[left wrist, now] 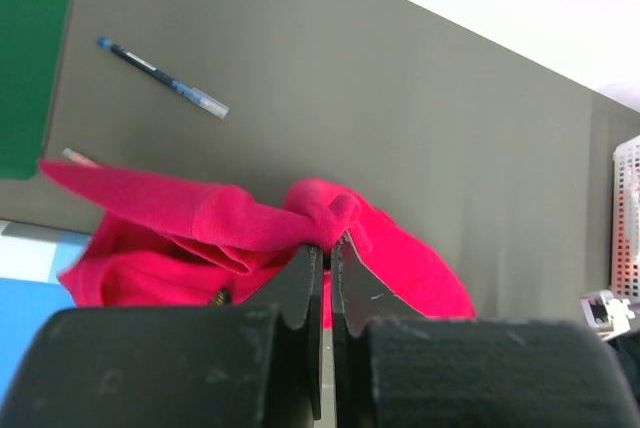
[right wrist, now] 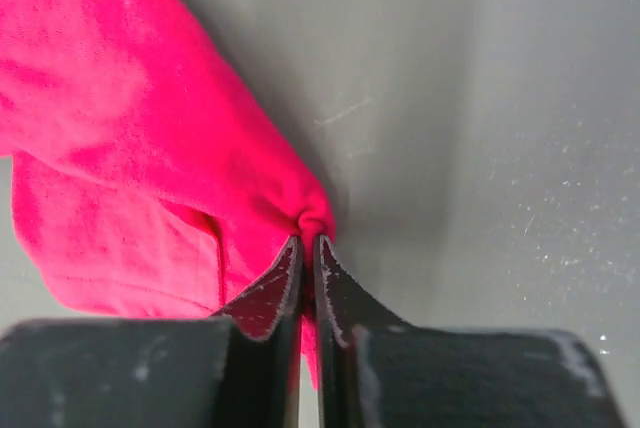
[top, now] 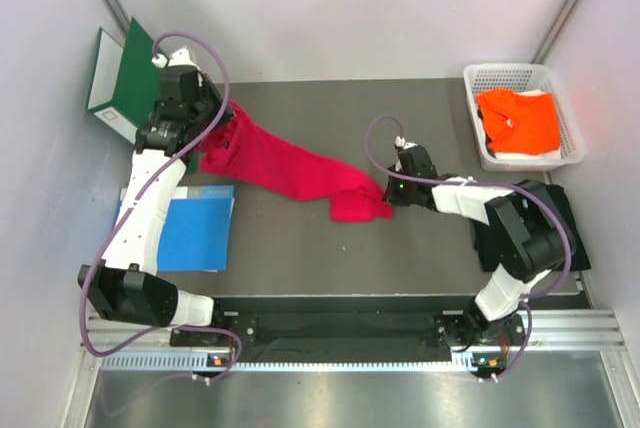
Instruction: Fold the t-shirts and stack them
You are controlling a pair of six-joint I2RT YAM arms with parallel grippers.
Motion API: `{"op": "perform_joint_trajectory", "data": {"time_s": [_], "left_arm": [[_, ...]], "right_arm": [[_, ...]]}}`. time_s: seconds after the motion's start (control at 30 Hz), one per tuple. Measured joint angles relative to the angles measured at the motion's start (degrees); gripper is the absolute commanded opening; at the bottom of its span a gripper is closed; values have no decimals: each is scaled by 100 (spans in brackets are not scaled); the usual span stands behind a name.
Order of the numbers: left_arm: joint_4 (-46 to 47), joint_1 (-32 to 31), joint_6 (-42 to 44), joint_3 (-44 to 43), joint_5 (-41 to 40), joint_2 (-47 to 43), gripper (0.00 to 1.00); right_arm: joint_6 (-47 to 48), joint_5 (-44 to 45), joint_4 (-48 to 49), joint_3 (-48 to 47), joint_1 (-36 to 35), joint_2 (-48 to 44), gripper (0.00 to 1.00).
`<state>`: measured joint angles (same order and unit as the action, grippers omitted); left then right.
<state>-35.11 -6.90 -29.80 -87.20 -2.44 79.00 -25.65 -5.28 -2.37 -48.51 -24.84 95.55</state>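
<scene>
White basket (top: 512, 69) upper right holding the orange t-shirt (top: 520, 120), crimson t-shirt (top: 290, 170) draped across mid-frame, left gripper (left wrist: 327, 245) and right gripper (right wrist: 308, 241) each pinched closed on its ends

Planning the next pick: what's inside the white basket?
The orange t-shirt lies crumpled in the white basket, filling most of it. Something white shows beneath its near edge; anything deeper is covered.

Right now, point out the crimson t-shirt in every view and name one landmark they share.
Top external: crimson t-shirt draped across the middle, between left gripper and right gripper.
Left wrist: crimson t-shirt bunched low centre, pinched by the left gripper.
Right wrist: crimson t-shirt fills the left half, pinched by the right gripper.
Shared landmark: the dark grey table surface under it.
</scene>
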Motion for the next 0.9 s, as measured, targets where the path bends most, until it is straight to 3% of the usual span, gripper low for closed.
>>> {"op": "perform_joint_trajectory", "data": {"time_s": [0.2, 0.33, 0.63, 0.9], "left_arm": [[-2, 83, 96, 0, -2, -48, 0], [-7, 109, 157, 0, -2, -136, 0], [-262, 131, 350, 0, -22, -918, 0], [-855, 138, 662, 52, 24, -2524, 0]], "right_arm": [[-7, 614, -240, -22, -297, -144, 0], [52, 1014, -625, -17, -332, -750, 0], [389, 2218, -1344, -44, -350, -4054, 0], [802, 2164, -2343, -238, -350, -6157, 0]]}}
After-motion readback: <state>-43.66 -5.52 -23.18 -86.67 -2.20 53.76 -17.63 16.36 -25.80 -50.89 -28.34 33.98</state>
